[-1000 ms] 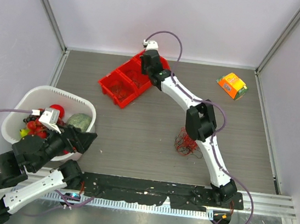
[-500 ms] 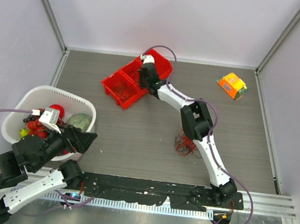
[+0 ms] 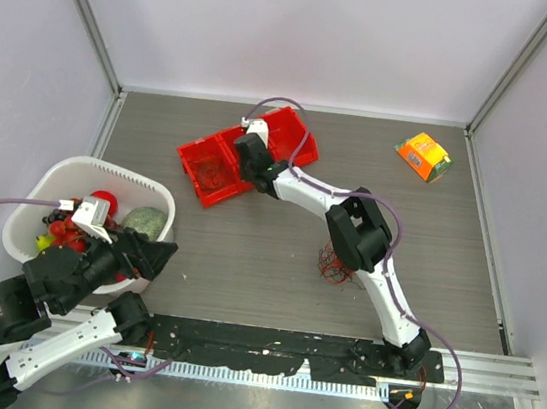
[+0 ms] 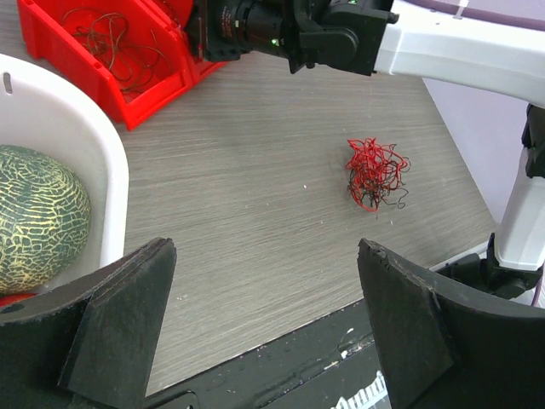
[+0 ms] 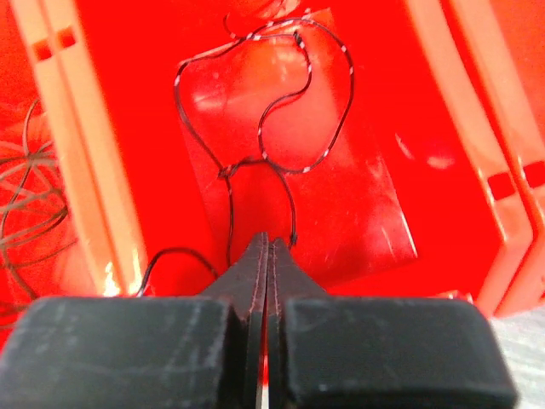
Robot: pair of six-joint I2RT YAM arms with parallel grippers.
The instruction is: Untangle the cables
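Observation:
A clump of tangled red and dark cables (image 3: 336, 263) lies on the table beside the right arm's forearm; it also shows in the left wrist view (image 4: 375, 175). My right gripper (image 3: 244, 152) is inside the middle compartment of the red bin (image 3: 190, 163), jaws shut (image 5: 268, 240). A thin dark cable (image 5: 289, 94) lies looped on the compartment floor, and its strands run to my fingertips. More loose cables (image 4: 115, 43) lie in the neighbouring compartment. My left gripper (image 4: 266, 247) is open and empty, held up over the right end of the white basket.
A white basket (image 3: 55, 176) with toy fruit and a green melon (image 4: 34, 213) stands at the left, close to my left gripper. An orange box (image 3: 423, 156) lies at the back right. Grey walls enclose the table.
My right gripper has moved nearer, from the bin's far compartment to the middle one, and the bin has shifted and turned a little. The left arm has not moved.

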